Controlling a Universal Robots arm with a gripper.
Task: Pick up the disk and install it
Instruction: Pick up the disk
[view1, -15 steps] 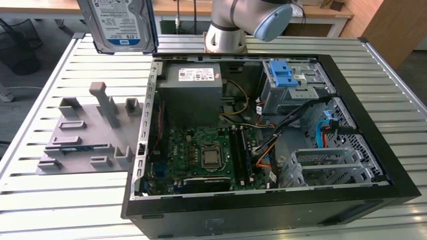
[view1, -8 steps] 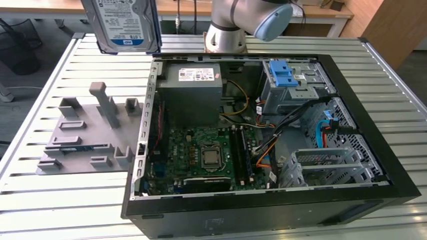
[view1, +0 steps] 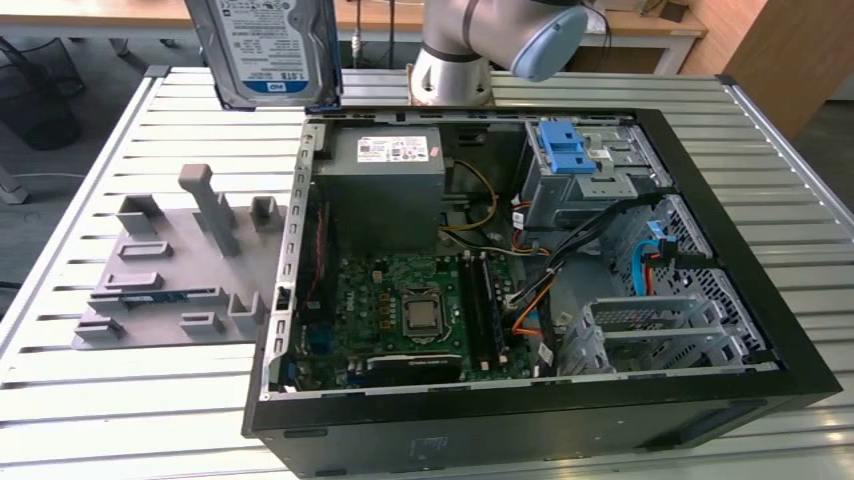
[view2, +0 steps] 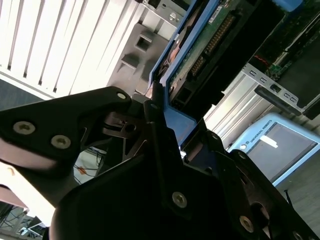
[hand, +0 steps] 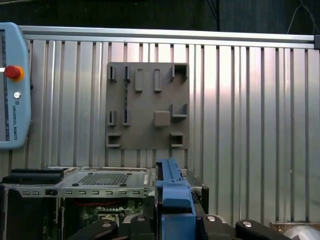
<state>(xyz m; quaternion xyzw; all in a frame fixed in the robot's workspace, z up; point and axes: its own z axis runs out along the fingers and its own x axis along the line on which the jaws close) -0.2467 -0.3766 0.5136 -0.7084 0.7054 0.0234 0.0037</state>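
At the top edge of the exterior view, to that view's left of the grey arm (view1: 501, 40), the disk (view1: 263, 50) hangs upright in the air. It is a flat silver metal slab with a white-and-blue label facing the camera. In both wrist views its blue plastic frame (hand: 172, 195) is pinched between the black metal fingers of the tool (view2: 160, 125), which is clamped shut on it. The second wrist view shows the disk's dark underside with a green circuit board and a connector strip.

Below lies a slatted aluminium worktop (view1: 134, 400). On it rests an open black computer case (view1: 534, 410), lying on its side, with a green motherboard (view1: 400, 300), a boxy grey power supply (view1: 387, 185) with a white sticker, tangled cables, and a ribbed blue latch (view1: 567, 150) on a metal drive cage. Beside the case, to the exterior view's left, sits a matte grey fixture plate (view1: 160, 280) with upright pegs and brackets. A pale blue teach pendant (hand: 12, 85) rests on the worktop in the first wrist view.
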